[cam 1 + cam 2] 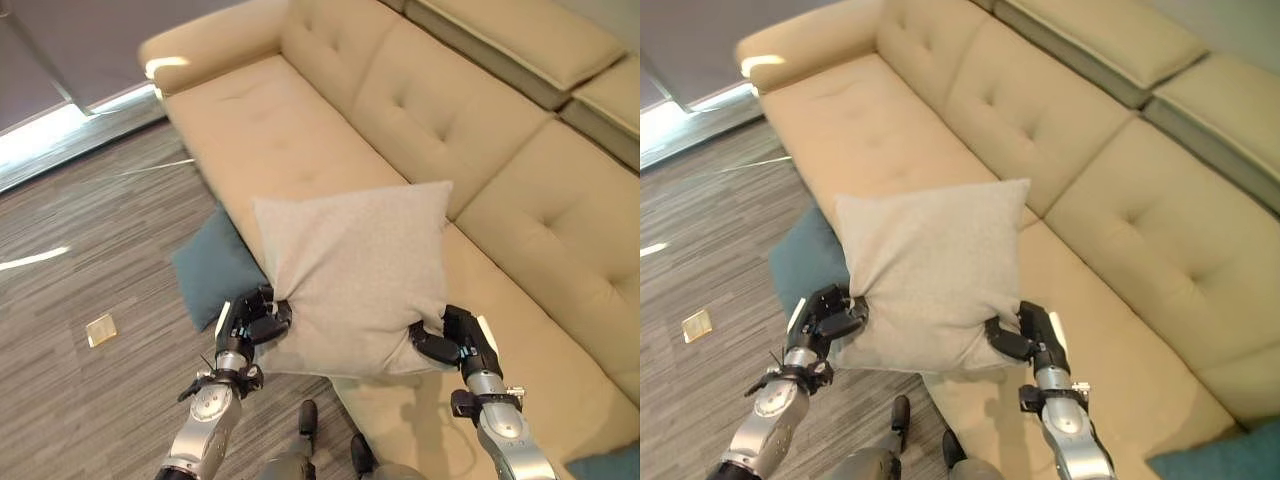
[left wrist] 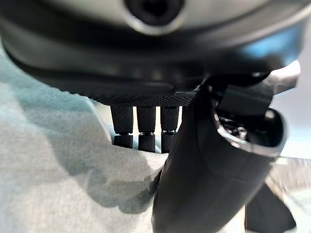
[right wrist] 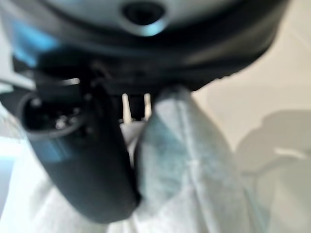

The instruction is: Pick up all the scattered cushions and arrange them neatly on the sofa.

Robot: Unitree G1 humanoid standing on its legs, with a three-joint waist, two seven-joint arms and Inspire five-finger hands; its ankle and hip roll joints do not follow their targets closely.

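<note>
Cushion-carrying is the step in hand: a light grey cushion [image 1: 350, 280] is held up by its two near corners over the front edge of the cream sofa [image 1: 300, 130]. The left hand [image 1: 248, 320] is curled on the near left corner, and the right hand [image 1: 455, 340] is pinched on the near right corner; in each wrist view, fabric is seen gathered between thumb and fingers [image 2: 141, 128].

To do the step well, both grips would best be kept firm and level, so that the cushion is not twisted or dropped at one side. It would best be carried farther in, over the seat, and lowered until its far edge leans on the backrest [image 1: 450, 90], upright rather than flat. Both corners should be let go together, only once the weight is borne by the sofa.

A teal cushion [image 1: 215, 265] lies on the wood-patterned floor [image 1: 90, 240] just beside the sofa front, to the left; much of it is hidden behind the grey cushion, so its full outline cannot be made out. Another teal shape [image 1: 610, 462] is cut off at the near right corner; whether it is a cushion cannot be told for certain. A small pale square [image 1: 101, 329] on the floor is too small to identify.
</note>
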